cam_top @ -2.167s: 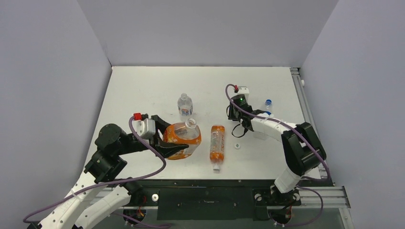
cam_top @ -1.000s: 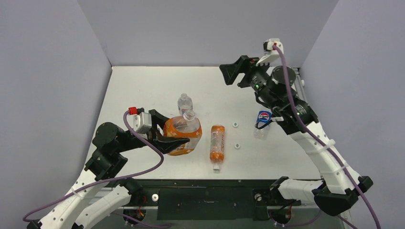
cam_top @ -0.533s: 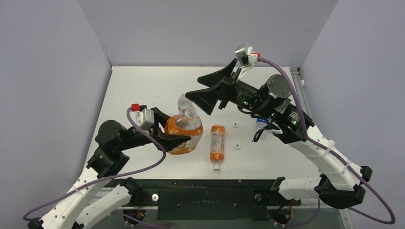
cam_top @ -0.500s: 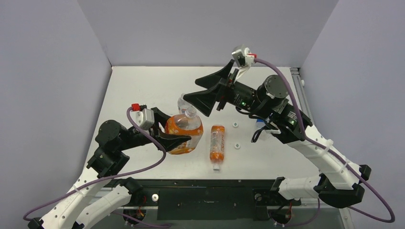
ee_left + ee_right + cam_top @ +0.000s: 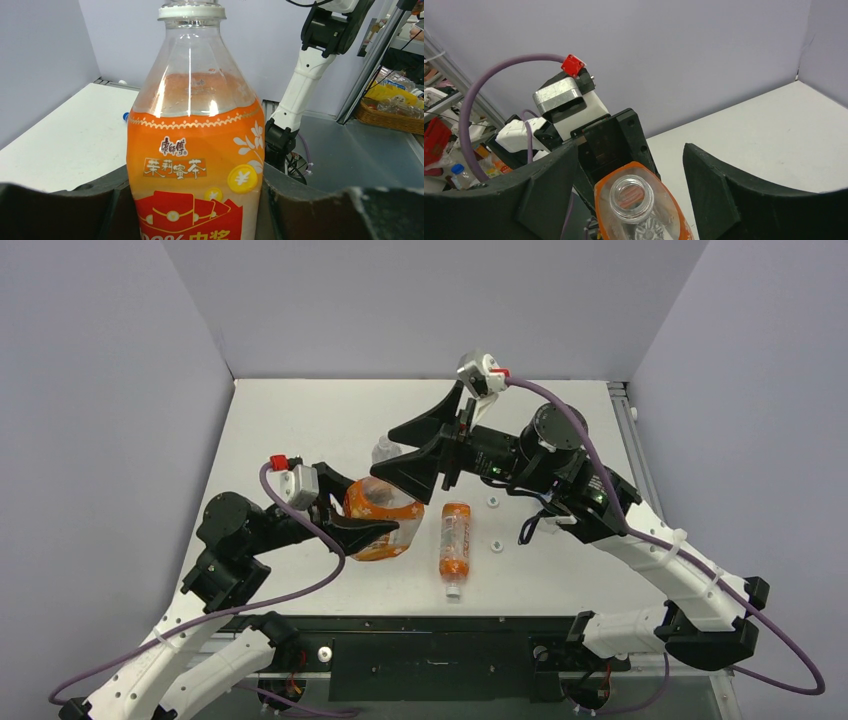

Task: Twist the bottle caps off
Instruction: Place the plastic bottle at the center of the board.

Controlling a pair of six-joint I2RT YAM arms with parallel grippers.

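My left gripper [image 5: 366, 518] is shut on the wide orange bottle [image 5: 380, 502], holding it off the table, and its fingers [image 5: 320, 210] press both sides of the label [image 5: 192, 170]. The bottle's neck [image 5: 630, 196] is open, with no cap on it. My right gripper [image 5: 388, 455] hangs open just above that neck, one finger [image 5: 549, 192] on each side and neither touching. Two white bottle caps [image 5: 493, 502] [image 5: 497, 544] lie loose on the table. The slim orange bottle [image 5: 455, 538] lies on its side, its white cap [image 5: 453, 590] on.
A clear bottle [image 5: 380, 446] stands behind the held one, partly hidden by my right fingers. The right arm [image 5: 560, 465] stretches across the middle of the table. Grey walls close in the back and both sides.
The right arm has swung from the far right corner leftward and up over the held bottle's open neck. The left gripper has kept its grip, shifting the bottle only slightly.
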